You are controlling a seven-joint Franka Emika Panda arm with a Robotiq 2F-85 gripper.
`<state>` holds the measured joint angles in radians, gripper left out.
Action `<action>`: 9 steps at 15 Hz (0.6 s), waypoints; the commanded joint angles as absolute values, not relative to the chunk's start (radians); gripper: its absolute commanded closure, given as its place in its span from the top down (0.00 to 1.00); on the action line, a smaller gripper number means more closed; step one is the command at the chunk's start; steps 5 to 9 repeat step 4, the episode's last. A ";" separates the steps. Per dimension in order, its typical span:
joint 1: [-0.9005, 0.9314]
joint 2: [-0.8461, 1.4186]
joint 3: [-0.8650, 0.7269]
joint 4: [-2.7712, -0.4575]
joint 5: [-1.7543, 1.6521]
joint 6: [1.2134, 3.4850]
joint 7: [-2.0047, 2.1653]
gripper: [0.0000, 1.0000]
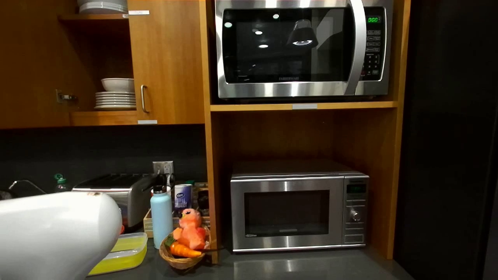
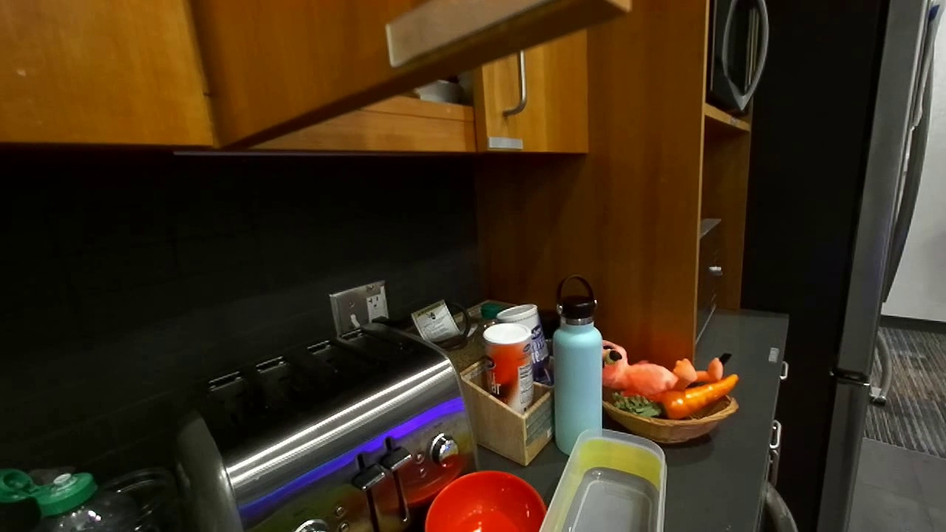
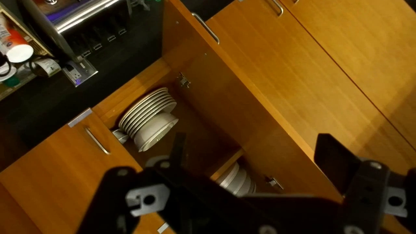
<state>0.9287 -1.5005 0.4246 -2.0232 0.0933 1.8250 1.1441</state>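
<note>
While the black, two-fingered claw (image 3: 252, 143) stands released, its fingers spread wide, an orange-brown wooden cabinet door (image 3: 240, 107) with a bar-shaped metal handle (image 3: 206, 28) hangs swung open nearest to it. One finger overlaps the door's long free edge in the wrist view; whether they touch, I cannot tell. Just behind the front edge of the wooden bottom shelf (image 1: 103, 117), at the end by a closed wooden door (image 1: 167, 62), sits a stack of round white plates (image 1: 115, 101), a white bowl (image 1: 118, 84) resting on top. More white dishes (image 1: 103, 6) stand on the shelf above.

Below, along the back edge of the dark grey tabletop (image 1: 295, 268), stands a silver-and-black slotted toaster (image 2: 340, 443). Near its front are a round red bowl (image 2: 485, 506) and a translucent yellowish rectangular container (image 2: 617, 488). An upright pale blue bottle (image 2: 578, 384) with a black cap is just beside a light wooden box (image 2: 510, 425). Near it, at the foot of a wooden panel, a woven basket (image 1: 181, 262) holds a pink plush toy (image 1: 190, 233) and a shiny orange carrot (image 1: 184, 251). Beyond that panel, a boxy stainless-steel microwave (image 1: 288, 214) sits on the tabletop.
</note>
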 commanded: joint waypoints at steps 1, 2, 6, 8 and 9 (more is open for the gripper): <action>0.930 -1.500 0.420 -2.021 0.092 1.825 1.144 1.00; 0.931 -1.500 0.417 -2.020 0.091 1.825 1.144 1.00; 0.932 -1.500 0.416 -2.020 0.091 1.825 1.144 1.00; 0.932 -1.500 0.416 -2.020 0.091 1.825 1.144 1.00; 0.932 -1.500 0.416 -2.020 0.091 1.825 1.144 1.00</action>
